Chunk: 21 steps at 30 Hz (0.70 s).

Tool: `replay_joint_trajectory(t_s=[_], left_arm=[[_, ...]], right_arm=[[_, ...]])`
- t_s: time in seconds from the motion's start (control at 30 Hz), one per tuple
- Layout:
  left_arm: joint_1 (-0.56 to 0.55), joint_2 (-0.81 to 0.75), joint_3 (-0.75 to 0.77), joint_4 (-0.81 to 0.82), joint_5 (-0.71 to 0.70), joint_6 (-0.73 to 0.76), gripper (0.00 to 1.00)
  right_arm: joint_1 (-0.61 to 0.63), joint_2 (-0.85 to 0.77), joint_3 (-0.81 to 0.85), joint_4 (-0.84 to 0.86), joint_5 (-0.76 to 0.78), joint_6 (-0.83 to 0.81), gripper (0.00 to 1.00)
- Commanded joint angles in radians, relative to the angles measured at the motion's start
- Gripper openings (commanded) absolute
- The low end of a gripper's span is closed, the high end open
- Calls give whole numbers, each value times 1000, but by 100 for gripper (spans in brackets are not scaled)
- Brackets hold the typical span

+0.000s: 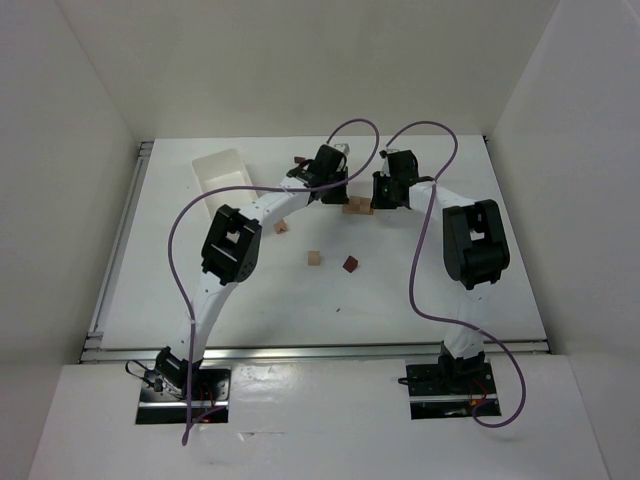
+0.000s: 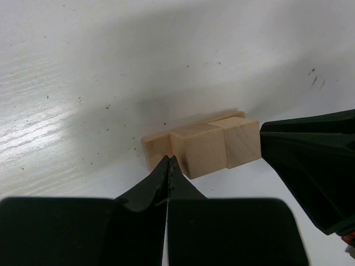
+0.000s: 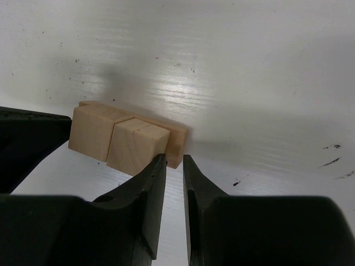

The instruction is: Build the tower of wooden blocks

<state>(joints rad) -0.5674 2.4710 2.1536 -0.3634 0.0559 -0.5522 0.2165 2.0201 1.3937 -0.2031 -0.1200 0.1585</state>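
Left pincer: mine, tips together, at the plank's end.
Right pincer: mine, all but together, empty, at the opposite end.
Wood block tower: two tan cubes side by side on the plank, between my pincers.
Room: bare table beyond.

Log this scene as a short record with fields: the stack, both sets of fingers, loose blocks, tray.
stack: two tan cubes side by side on a flat plank
left fingers: shut, empty, tips at one end of the stack
right fingers: nearly shut, empty, at the opposite end
loose blocks: two tan, one maroon, nearer the bases; one more dark one past the left arm
tray: white, far left
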Motion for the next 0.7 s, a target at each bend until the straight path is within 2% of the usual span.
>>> replay_joint_trajectory(t_s=[0.0,0.67], left_arm=[[-5,-17,-17,7,-25,9,0],[-5,-37,-35,7,-25,18,0]], right_arm=[[11,-9,41,34,2,-10,27],[11,0,50,44,11,-19,28]])
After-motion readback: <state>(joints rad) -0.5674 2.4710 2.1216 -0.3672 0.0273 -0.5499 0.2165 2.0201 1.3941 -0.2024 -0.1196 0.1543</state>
